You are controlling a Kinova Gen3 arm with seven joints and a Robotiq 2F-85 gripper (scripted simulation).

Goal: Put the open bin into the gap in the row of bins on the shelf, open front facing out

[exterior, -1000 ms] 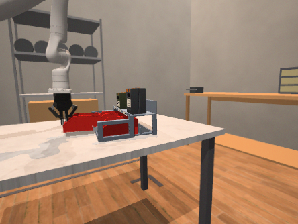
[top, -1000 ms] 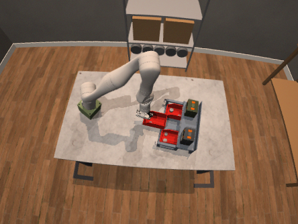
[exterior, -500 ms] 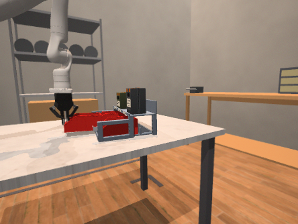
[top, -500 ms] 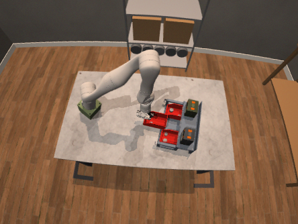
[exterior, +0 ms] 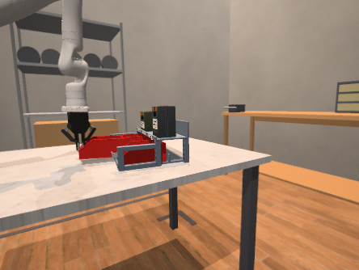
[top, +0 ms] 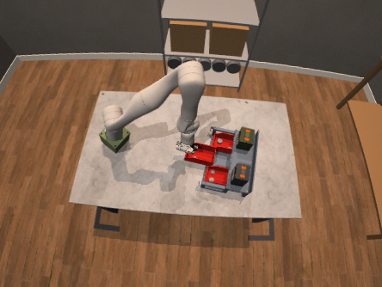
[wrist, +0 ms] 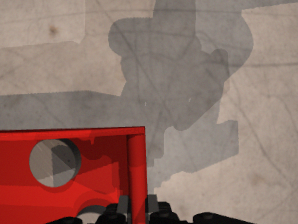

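The red open bin [top: 200, 155] lies on the table with its far end at the gap in the grey shelf [top: 230, 161], between two other red bins [top: 223, 142] [top: 216, 175]. My gripper [top: 186, 147] points straight down at the bin's outer end and is shut on its end wall. In the wrist view the fingers straddle the red wall [wrist: 136, 170], and a grey round part [wrist: 55, 162] lies inside the bin. In the side view the gripper [exterior: 79, 141] stands at the left end of the bin [exterior: 105, 146], in front of the shelf [exterior: 162, 139].
Two dark boxes [top: 246, 138] [top: 241, 174] stand on the shelf's upper board. The arm's green base [top: 113, 139] is at the table's left. A tall rack [top: 208, 39] with boxes and round discs stands behind the table. A wooden table [exterior: 291, 117] is at the right.
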